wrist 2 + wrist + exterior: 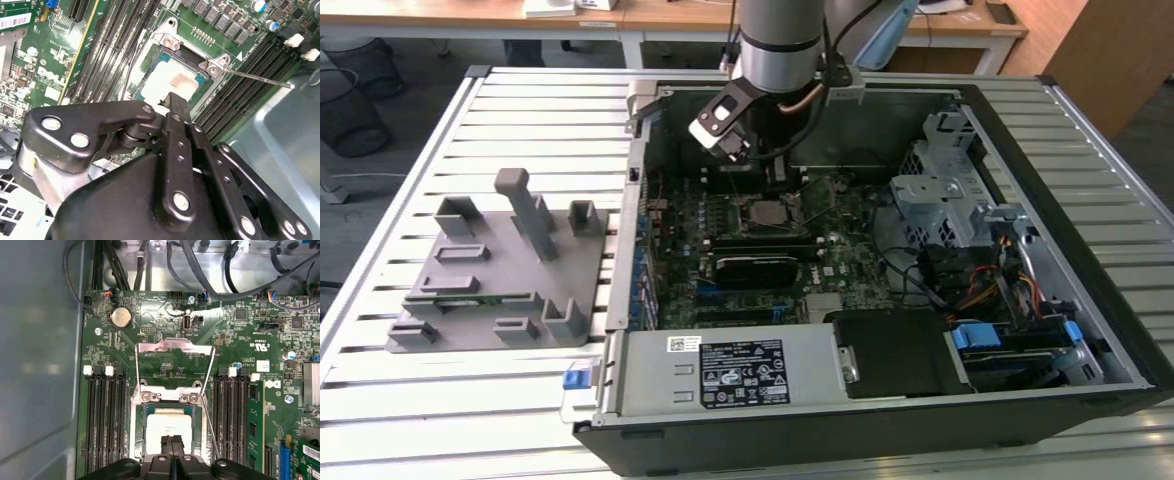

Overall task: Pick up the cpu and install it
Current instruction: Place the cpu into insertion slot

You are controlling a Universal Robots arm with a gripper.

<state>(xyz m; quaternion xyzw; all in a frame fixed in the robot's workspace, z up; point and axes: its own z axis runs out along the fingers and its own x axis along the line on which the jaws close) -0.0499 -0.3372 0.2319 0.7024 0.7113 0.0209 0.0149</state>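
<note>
Cpu (168,426) lies seated in the motherboard socket (136,416), load plate (175,346) not yet closed; end effector (172,441) pressed together, empty, tips over the chip.

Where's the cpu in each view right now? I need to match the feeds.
Exterior view: the cpu, pale square in the motherboard's middle, below the arm.
First wrist view: the cpu, just beyond the gripper.
Second wrist view: the cpu, beyond the gripper.
Shared landmark: the metal socket frame around it.
</note>
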